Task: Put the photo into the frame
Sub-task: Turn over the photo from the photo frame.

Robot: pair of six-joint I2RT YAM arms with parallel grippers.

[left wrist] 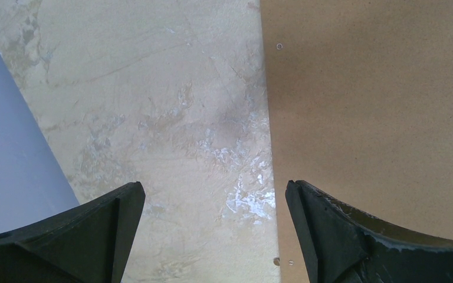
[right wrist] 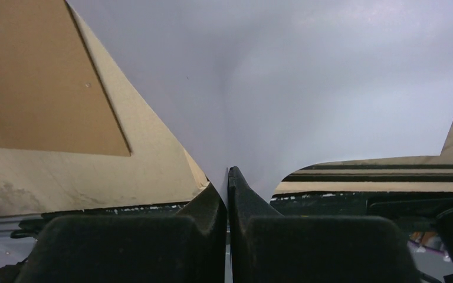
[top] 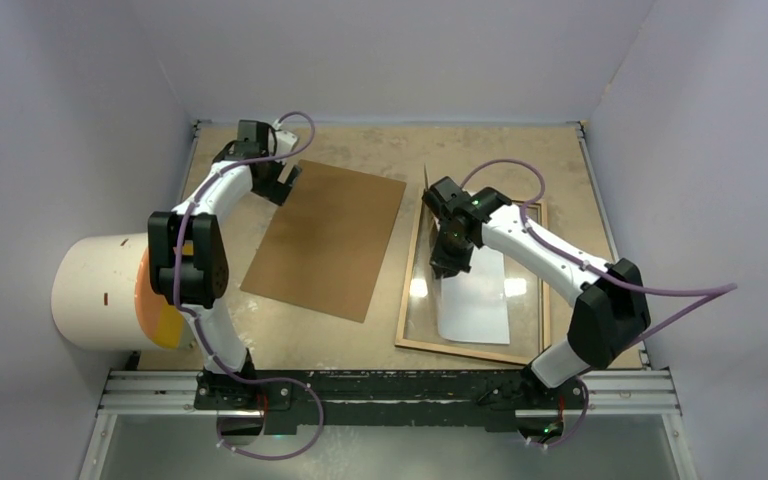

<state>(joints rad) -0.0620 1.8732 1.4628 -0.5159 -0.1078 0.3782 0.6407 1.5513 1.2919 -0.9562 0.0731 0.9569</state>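
Observation:
The frame (top: 405, 310) lies on the right of the table, light wood back up, with its glass inside. The photo (top: 475, 305) shows its plain white back and hangs bent over the frame, its near end resting on the glass. My right gripper (top: 450, 258) is shut on the photo's left edge; in the right wrist view the white sheet (right wrist: 283, 88) is pinched between the closed fingers (right wrist: 227, 177). My left gripper (top: 285, 185) is open and empty at the far left corner of the brown backing board (top: 325, 238). In the left wrist view its fingers (left wrist: 215, 194) straddle the board's edge (left wrist: 377, 118).
A white cylinder with an orange face (top: 110, 290) stands at the left edge beside the left arm. A metal rail (top: 390, 385) runs along the near edge. Grey walls close the table on three sides.

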